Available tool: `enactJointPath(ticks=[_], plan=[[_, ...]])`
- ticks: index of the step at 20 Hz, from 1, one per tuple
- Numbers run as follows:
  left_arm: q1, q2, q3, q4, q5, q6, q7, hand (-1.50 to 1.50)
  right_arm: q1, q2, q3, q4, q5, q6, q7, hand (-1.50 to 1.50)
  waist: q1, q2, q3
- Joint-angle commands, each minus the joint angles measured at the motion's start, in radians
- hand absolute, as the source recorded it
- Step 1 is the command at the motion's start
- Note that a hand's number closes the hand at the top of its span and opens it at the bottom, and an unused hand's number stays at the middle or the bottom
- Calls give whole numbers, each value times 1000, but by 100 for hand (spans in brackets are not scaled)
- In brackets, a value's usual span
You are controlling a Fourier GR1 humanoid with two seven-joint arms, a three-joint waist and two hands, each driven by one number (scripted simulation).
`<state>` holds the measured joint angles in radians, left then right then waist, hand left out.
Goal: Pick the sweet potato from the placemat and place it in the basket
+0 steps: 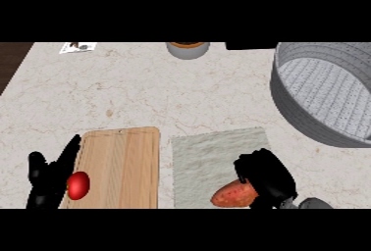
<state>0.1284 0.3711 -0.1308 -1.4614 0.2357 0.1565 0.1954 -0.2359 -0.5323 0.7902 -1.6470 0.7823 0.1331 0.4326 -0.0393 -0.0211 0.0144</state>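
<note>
Your right hand [265, 177] is at the near right, fingers curled round the right end of the sweet potato [233, 195]. The potato sits at the near right corner of the placemat [210, 157]. Get the thumb well under it, lift straight up off the cloth, then carry it far and right, high enough to clear the basket [326, 105] rim. Your left hand [45, 181] rests open, fingers spread, beside the cutting board [123, 162].
</note>
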Motion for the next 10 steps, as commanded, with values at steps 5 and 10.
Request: enactJointPath(ticks=[5,10], plan=[[58,-22,-3,30,8,9,35,0,251,3,-137,-365,-213,-237,-54,150,-38,14,-11],[93,-30,-30,-13,-5,6,40,0,276,-1,-337,-629,-380,-301,-49,150,-18,12,-13]])
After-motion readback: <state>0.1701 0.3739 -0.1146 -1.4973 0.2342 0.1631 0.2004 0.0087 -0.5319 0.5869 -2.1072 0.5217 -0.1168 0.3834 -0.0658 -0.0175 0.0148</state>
